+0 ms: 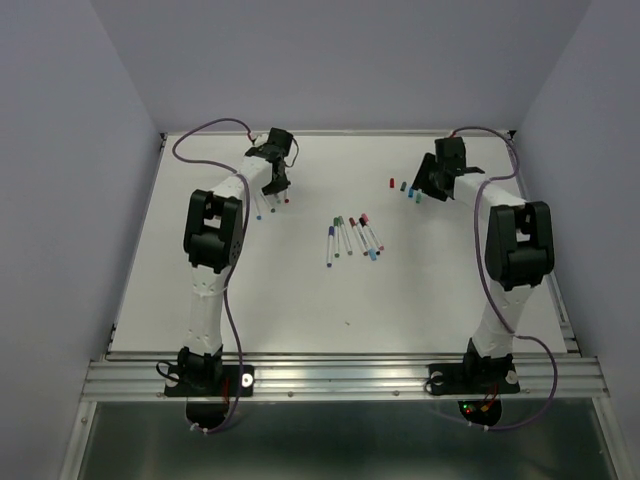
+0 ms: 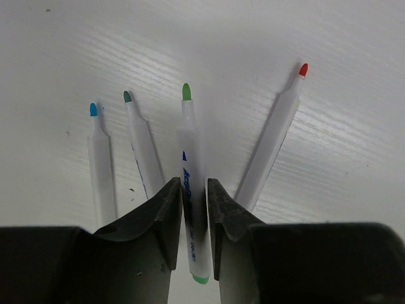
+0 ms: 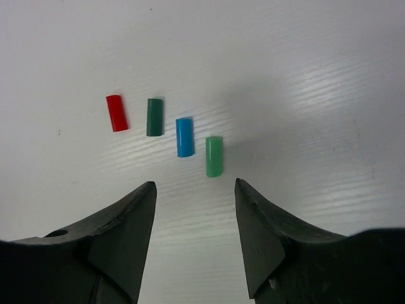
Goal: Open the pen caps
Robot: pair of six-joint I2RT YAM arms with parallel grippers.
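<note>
My left gripper (image 2: pixel 193 183) (image 1: pixel 275 182) is opening around an uncapped white pen with a light green tip (image 2: pixel 192 171), letting go of its barrel. Beside it on the table lie three more uncapped pens: a blue-tipped one (image 2: pixel 101 168), a dark-green-tipped one (image 2: pixel 142 149) and a red-tipped one (image 2: pixel 272 142). My right gripper (image 3: pixel 195 185) (image 1: pixel 425 180) is open and empty just above the table. In front of it lie loose pen caps: red (image 3: pixel 116 113), dark green (image 3: pixel 154 116), blue (image 3: pixel 184 137) and light green (image 3: pixel 214 156).
Several capped pens (image 1: pixel 352 236) lie fanned out in the middle of the white table (image 1: pixel 300 310). Purple cables loop off both arms. Walls close in the table at the back and sides.
</note>
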